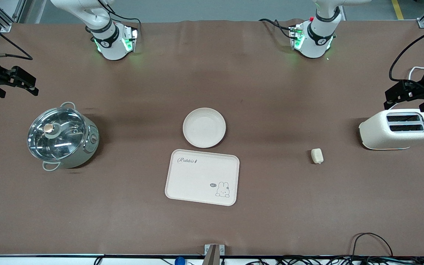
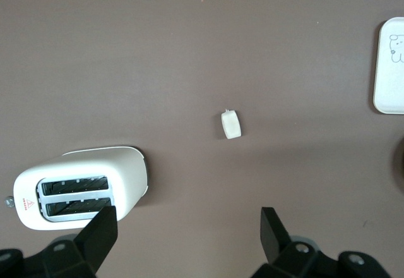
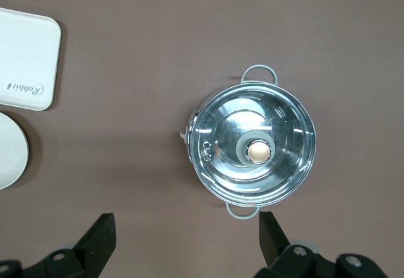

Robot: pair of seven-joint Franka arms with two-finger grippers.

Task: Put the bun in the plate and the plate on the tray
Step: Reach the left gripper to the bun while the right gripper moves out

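Observation:
The small pale bun (image 1: 317, 156) lies on the brown table toward the left arm's end, a little nearer the front camera than the toaster. The round cream plate (image 1: 204, 127) sits empty mid-table. The cream "Rabbit" tray (image 1: 197, 180) lies empty just nearer the camera than the plate. My left gripper (image 1: 406, 103) hangs open and empty over the toaster's edge. Its wrist view shows the open gripper (image 2: 188, 227), the bun (image 2: 231, 124) and a tray corner (image 2: 390, 66). My right gripper (image 1: 31, 85) is open and empty in the air near the pot. Its wrist view shows the open gripper (image 3: 186, 230), the tray (image 3: 25, 60) and the plate's edge (image 3: 9, 151).
A white two-slot toaster (image 1: 398, 129) stands at the left arm's end of the table and shows in the left wrist view (image 2: 82, 186). A steel pot with a glass lid (image 1: 62, 136) stands at the right arm's end and shows in the right wrist view (image 3: 252, 150). Cables lie along the table's near edge.

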